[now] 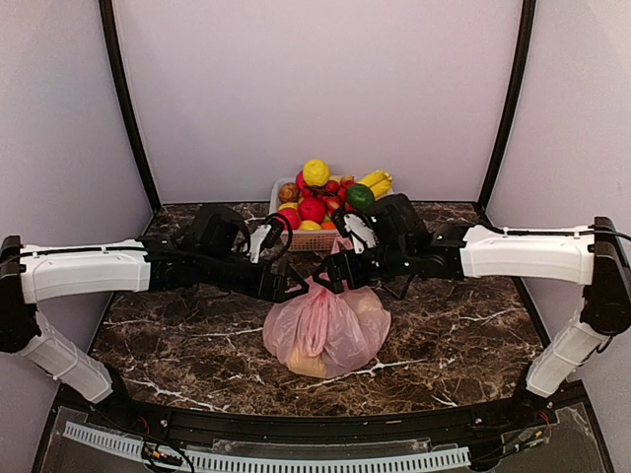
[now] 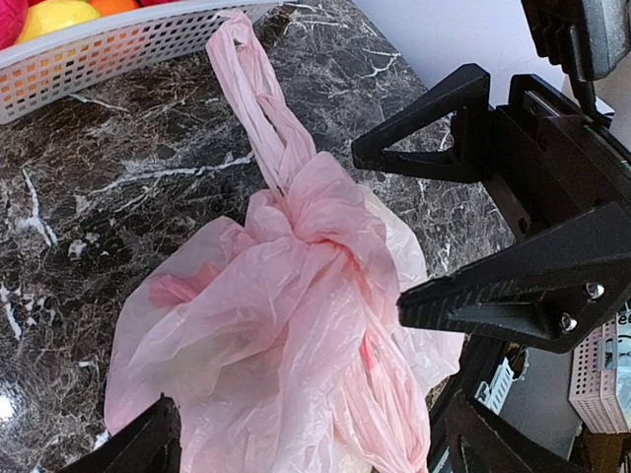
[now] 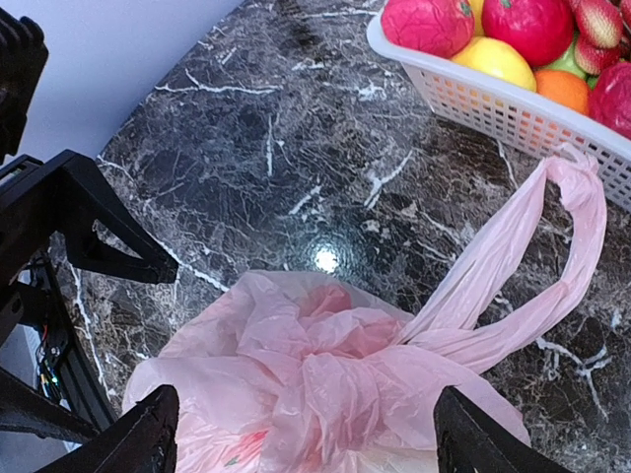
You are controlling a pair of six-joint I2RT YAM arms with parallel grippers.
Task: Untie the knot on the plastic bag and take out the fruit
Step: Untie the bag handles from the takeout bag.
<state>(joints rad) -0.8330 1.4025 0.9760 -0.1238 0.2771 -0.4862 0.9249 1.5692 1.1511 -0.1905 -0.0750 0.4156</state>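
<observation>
- The knot (image 2: 315, 222) sits at the top of the plastic bag (image 1: 325, 330), a tight twist of pink film, and it is tied.
- One handle loop (image 2: 251, 89) runs up from the knot and stands up in the air, its far end reaching to just beside the white basket (image 1: 315, 239).
- The bag rests on the dark marble bench near the middle, in front of the basket. It bulges, and a yellowish fruit (image 1: 308, 363) shows through the film at its near-left bottom.
- My left gripper (image 1: 293, 289) hangs just above the bag's top from the left side, jaws spread wide. In my left wrist view its two fingers stand at either side of the bag and pinch nothing.
- My right gripper (image 1: 337, 279) faces it from the right, also released. Its black fingers (image 2: 444, 133) stand apart just beside the knot, with only air between them.
- The two grippers are close together over the knot, tips nearly meeting, and I cannot tell whether either one brushes the film.
- Both my arms reach inward from the sides, white forearms roughly level above the bench, wrists dipping towards the bag.
- Behind my grippers, the basket is heaped with other fruit: a yellow lemon (image 1: 315, 172) on top, bananas (image 1: 377, 182) at the right, and red and green pieces below.
</observation>
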